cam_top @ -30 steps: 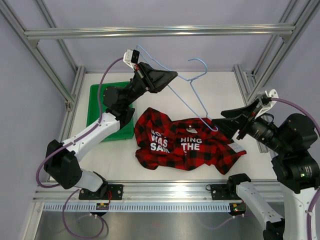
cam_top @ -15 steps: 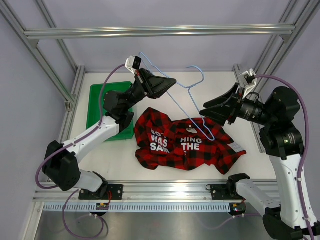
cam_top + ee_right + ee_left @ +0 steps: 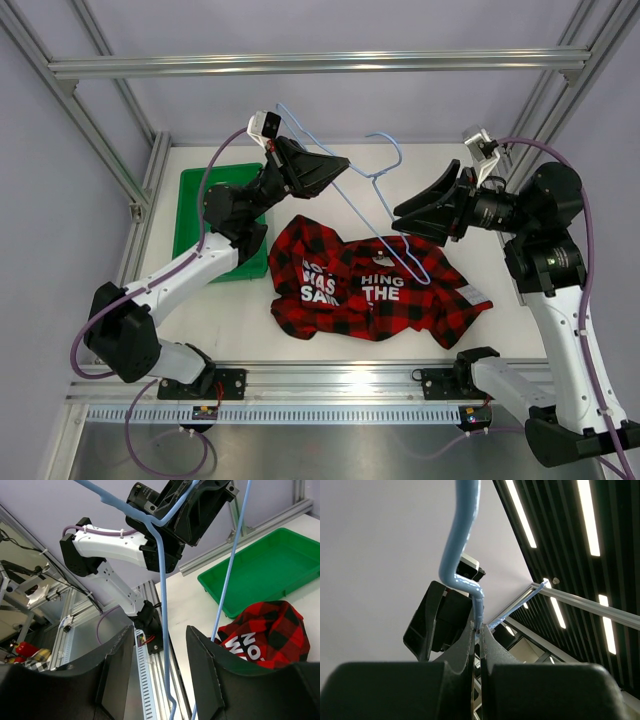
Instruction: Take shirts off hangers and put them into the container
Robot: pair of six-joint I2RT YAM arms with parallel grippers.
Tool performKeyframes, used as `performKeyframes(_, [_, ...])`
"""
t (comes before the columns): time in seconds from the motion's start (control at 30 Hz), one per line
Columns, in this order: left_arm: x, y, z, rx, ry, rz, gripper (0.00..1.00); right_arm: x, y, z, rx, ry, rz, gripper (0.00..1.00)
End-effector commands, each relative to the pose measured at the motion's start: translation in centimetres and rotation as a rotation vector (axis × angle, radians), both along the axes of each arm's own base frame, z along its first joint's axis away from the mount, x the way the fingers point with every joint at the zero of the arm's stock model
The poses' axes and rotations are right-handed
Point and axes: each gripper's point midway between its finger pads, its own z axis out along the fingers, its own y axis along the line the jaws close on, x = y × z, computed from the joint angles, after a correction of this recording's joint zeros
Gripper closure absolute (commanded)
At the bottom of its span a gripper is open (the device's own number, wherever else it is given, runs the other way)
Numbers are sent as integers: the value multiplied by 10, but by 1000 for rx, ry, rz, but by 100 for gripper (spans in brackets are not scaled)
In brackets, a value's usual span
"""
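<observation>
Right tool point(image 3: 400, 222) nearer hanger point(image 3: 163, 605), perhaps astride

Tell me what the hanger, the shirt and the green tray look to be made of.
Hanger: thin wire, likely metal under a glossy light-blue coating; it holds sharp bends and glints.
Shirt: soft woven cloth, probably flannel, matte; it lies crumpled in folds, red-and-black plaid with white printed letters.
Tray: probably moulded plastic, smooth with a slight sheen, uniform bright green, low walls.
</observation>
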Motion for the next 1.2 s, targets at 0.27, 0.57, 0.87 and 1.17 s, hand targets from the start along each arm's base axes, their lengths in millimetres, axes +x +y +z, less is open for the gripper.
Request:
performKeyframes(0.27, [-7, 4, 9, -43, -40, -26, 100, -3, 6, 6, 43, 9, 95, 60])
performKeyframes(0.57, [-1, 1, 0, -52, -21, -30, 100, -4, 6, 4, 64, 7, 113, 100])
performKeyframes(0.87, [1, 1, -2, -69, -22, -36, 71, -10, 6, 6, 69, 5, 123, 100])
performKeyframes(1.17, [-14, 9, 4, -77, -86, -24, 38, -2, 5, 7, 82, 15, 74, 100])
